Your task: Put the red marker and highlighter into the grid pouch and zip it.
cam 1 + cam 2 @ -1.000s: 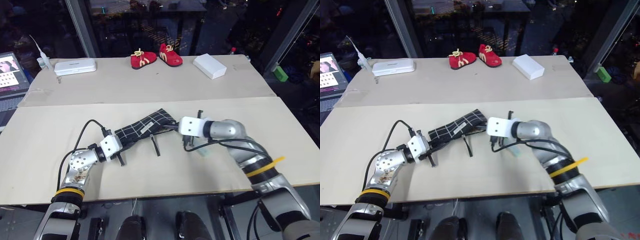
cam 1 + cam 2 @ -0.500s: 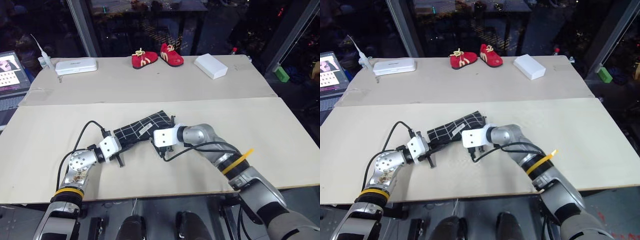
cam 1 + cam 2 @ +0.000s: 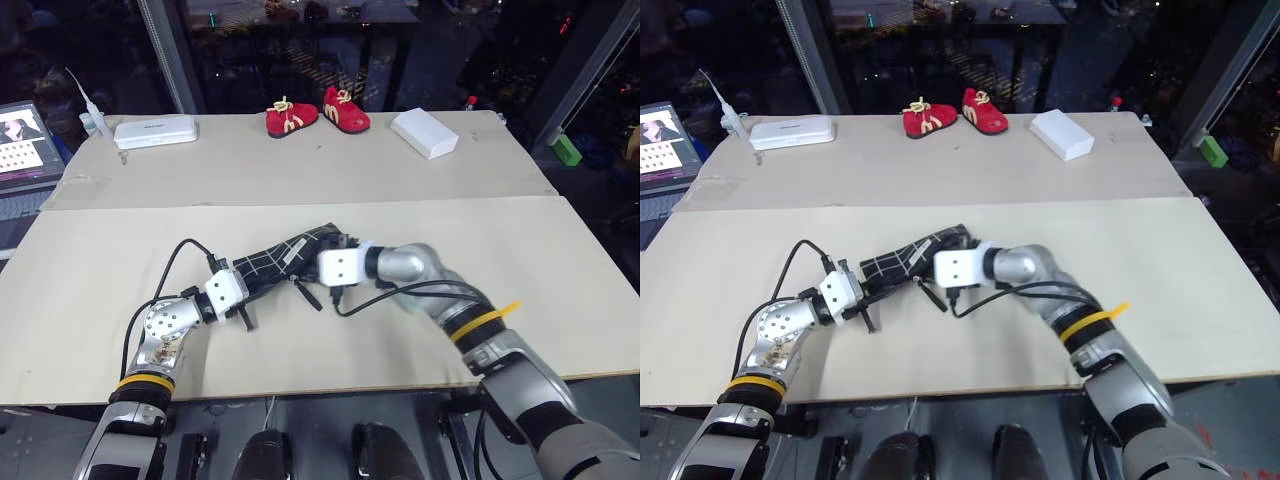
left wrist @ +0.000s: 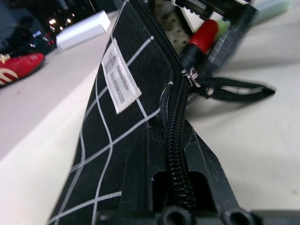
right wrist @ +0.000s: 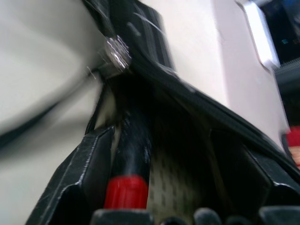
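The grid pouch (image 3: 285, 258) lies on the table, black with white lines and a white label (image 4: 121, 77). My left gripper (image 3: 243, 292) is shut on its near end, clamping the zip edge (image 4: 178, 178). The zip is open at the far end, where its pull (image 4: 191, 77) and black cord loop (image 4: 234, 89) hang out. My right gripper (image 3: 325, 246) is at that open mouth, fingers (image 5: 79, 178) apart. The red marker (image 5: 132, 154) lies loose between them, dark body inside the pouch, red end (image 4: 202, 37) sticking out. The highlighter (image 3: 408, 298) lies on the table under my right forearm.
At the table's far side are a pair of red shoes (image 3: 318, 112), a white box (image 3: 424, 132) and a white case (image 3: 155, 132). A laptop screen (image 3: 25, 145) is at the far left, and a green block (image 3: 566, 148) lies beyond the right edge.
My right gripper has swung from the right of the pouch to its open mouth. Its fingers have spread, and the marker is now partly inside. The left arm has held still.
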Tool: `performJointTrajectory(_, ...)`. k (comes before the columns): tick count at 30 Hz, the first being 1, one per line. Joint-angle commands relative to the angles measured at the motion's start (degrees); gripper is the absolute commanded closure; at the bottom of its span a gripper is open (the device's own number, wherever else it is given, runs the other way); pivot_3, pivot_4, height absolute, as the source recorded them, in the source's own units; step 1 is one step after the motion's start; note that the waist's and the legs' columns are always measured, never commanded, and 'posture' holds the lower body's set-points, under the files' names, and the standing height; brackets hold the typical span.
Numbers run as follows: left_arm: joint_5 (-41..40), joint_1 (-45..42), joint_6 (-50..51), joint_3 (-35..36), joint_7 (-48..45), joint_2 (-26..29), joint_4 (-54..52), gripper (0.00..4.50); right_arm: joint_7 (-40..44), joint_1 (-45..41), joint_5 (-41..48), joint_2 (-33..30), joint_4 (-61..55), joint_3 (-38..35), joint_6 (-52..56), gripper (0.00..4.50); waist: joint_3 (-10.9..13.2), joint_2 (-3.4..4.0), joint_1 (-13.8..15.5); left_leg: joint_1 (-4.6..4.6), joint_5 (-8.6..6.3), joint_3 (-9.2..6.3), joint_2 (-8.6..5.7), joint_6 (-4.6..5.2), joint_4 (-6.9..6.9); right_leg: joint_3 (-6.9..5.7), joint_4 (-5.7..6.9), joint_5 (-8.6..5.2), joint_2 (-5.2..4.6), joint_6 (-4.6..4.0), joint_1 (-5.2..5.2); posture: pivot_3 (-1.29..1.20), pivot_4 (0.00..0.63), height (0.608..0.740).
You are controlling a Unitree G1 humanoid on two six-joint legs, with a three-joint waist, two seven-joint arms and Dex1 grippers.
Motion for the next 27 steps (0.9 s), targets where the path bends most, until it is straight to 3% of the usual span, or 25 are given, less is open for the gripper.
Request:
performJointTrajectory(1,-0.45,-0.41,0.03,0.22,0.30,-0.16,-1.86,4.50,5.10,3.03,8.85,-3.44,-6.33,-6.57,4.20,1.03,0.00,0.00,-0.03,0.00,0.00,-0.01,0.00,0.01,0.00,0.00,-0.01,0.00,0.00,0.00,0.01,0.00,0.150,0.740)
performJointTrajectory(5,-0.89,-0.33,0.31,0.47,0.39,-0.46,-1.88,4.50,6.15,4.64,9.70,-5.92,-7.83,-8.22,5.56,1.03,0.00,0.00,-0.33,0.02,0.00,0.00,0.00,0.01,0.00,0.02,0.01,0.00,0.00,0.00,0.00,0.00,0.150,0.740)
performJointTrajectory(13,-1.88,-0.65,2.24,1.10,1.43,-1.66,-3.18,4.50,5.80,4.93,8.64,-3.34,-8.39,-6.96,7.02,1.03,0.00,0.00,-0.55,0.15,0.00,0.01,0.04,0.00,-0.01,0.11,0.13,0.00,0.05,-0.01,0.03,0.00,0.150,0.740)
performJointTrajectory(21,-6.78,-0.33,12.83,3.65,2.95,-2.69,-10.47,4.50,9.83,12.69,25.17,-9.35,-23.11,-20.05,35.83,1.03,0.00,-0.01,0.79,-0.04,-0.04,-0.12,-0.02,0.06,0.04,0.01,-0.05,0.01,-0.05,0.01,0.05,0.00,0.150,0.740)
performJointTrajectory(27,-5.98,0.30,14.71,3.21,2.60,-2.34,-12.40,4.50,6.13,19.92,25.03,-12.95,-29.09,-20.63,47.56,1.03,0.00,-0.01,0.57,0.11,-0.05,-0.18,0.00,0.07,0.03,0.00,-0.03,0.00,0.02,0.00,0.14,0.00,0.150,0.740)
